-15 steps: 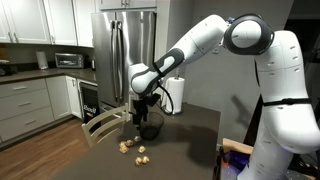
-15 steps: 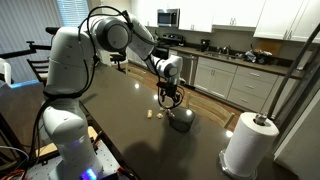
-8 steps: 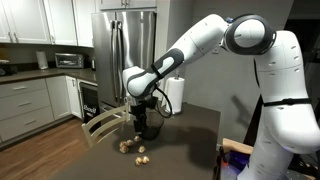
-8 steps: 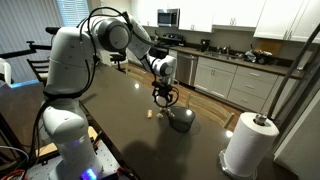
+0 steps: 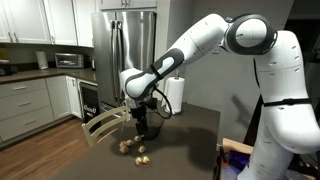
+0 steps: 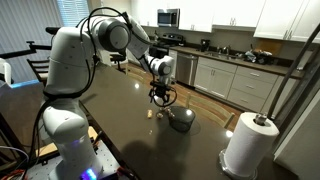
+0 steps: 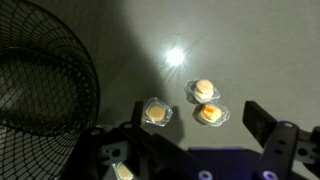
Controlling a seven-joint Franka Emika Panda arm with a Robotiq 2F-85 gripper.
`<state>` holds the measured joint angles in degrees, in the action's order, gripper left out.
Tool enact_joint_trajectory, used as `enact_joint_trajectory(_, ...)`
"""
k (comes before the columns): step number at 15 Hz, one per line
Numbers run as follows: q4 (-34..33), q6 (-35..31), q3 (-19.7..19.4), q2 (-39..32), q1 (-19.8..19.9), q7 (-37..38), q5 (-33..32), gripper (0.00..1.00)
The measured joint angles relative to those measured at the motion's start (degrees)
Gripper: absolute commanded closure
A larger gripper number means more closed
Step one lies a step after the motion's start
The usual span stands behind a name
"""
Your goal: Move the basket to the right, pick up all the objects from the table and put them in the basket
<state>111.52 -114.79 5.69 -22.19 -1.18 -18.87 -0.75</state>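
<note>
The small round basket of dark see-through wire mesh (image 7: 40,85) sits upright on the dark glossy table (image 7: 270,50), left in the wrist view, near several pale tan lumpy pieces (image 7: 203,90). The black gripper (image 7: 188,140) hovers above them, fingers wide apart, empty.

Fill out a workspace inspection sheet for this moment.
Surface: dark table, glossy, with a glare spot in the wrist view.
Job's things: wire-mesh basket upright on the table; tan objects lying outside it on the table.
Clutter: white paper towel roll.
Grippers: gripper open, empty, above the objects.
Cables: thin black cable arching over the arm.
Surroundings: kitchen with fridge and wooden chair.
</note>
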Motion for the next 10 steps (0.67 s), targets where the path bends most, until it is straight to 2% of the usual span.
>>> enact_joint_trajectory(10,0.85,-1.74,-0.07,-0.17,0.25,-3.37,-0.26,0.0)
